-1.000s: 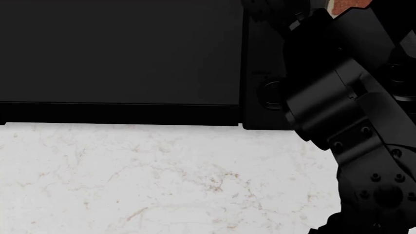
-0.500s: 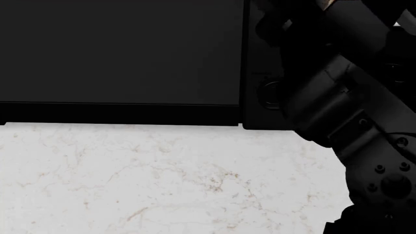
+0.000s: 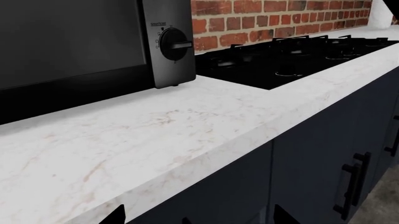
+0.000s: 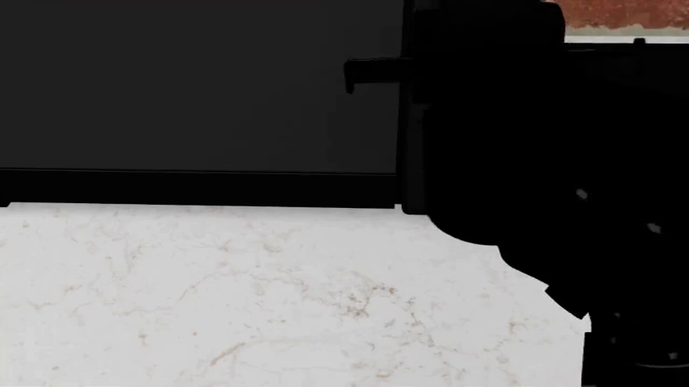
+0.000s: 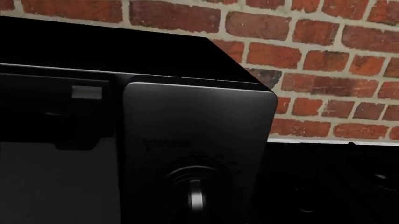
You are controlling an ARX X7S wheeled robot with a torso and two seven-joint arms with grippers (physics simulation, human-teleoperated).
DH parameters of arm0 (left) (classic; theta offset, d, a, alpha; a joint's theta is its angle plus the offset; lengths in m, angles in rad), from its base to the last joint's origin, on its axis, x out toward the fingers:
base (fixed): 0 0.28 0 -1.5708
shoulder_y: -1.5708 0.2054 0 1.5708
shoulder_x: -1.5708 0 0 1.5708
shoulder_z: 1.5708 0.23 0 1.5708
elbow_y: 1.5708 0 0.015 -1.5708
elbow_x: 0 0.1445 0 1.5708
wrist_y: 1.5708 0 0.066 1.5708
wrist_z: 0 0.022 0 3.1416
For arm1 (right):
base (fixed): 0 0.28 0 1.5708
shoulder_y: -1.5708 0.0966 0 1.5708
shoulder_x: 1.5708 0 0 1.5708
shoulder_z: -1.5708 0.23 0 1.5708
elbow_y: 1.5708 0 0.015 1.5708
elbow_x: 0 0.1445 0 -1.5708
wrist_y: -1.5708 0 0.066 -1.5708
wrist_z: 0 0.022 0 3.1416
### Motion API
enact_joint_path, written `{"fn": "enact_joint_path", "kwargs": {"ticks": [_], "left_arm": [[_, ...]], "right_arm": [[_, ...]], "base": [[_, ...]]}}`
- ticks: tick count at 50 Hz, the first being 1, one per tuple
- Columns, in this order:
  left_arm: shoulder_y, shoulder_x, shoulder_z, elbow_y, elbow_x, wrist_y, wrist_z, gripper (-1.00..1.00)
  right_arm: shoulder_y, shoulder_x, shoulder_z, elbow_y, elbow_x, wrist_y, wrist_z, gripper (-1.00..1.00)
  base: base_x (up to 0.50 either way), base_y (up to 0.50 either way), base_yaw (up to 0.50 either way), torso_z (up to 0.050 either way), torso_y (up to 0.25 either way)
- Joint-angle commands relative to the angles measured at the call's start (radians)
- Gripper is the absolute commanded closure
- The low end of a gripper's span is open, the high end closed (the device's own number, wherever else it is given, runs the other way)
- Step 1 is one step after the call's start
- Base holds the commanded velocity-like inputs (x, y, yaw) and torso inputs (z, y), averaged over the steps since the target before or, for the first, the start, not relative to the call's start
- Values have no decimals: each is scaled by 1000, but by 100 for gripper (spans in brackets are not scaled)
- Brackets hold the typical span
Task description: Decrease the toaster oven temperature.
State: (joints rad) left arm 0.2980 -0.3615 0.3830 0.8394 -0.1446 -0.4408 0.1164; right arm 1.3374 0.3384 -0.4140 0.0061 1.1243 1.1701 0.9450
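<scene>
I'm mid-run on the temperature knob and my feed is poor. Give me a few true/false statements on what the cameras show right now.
1. The toaster oven stands on a white marbled countertop. True.
2. The wall behind it is white tile. False: it is a red brick wall.
3. In the left wrist view a round black knob sits on the oven's side control panel, its handle pointing toward the cooktop. True.
4. The black cooktop sits on the door side of the oven. False: it lies past the control-panel side.
5. In the head view the right arm leaves the control panel fully visible. False: it covers most of it.
</scene>
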Motion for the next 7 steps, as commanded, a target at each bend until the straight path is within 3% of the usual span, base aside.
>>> {"fn": "enact_joint_path", "kwargs": {"ticks": [1,7], "left_arm": [[-10,0,-4,1,-7,-16,1,-100],[-15,-2,-1,0,-7,-21,-2,-100]], "right_arm": [[70,32,-233,15,-85,46,-166,100],[90,38,-333,19,-134,56,-224,100]], "base": [[0,0,3,0,0],[4,0,3,0,0]]}}
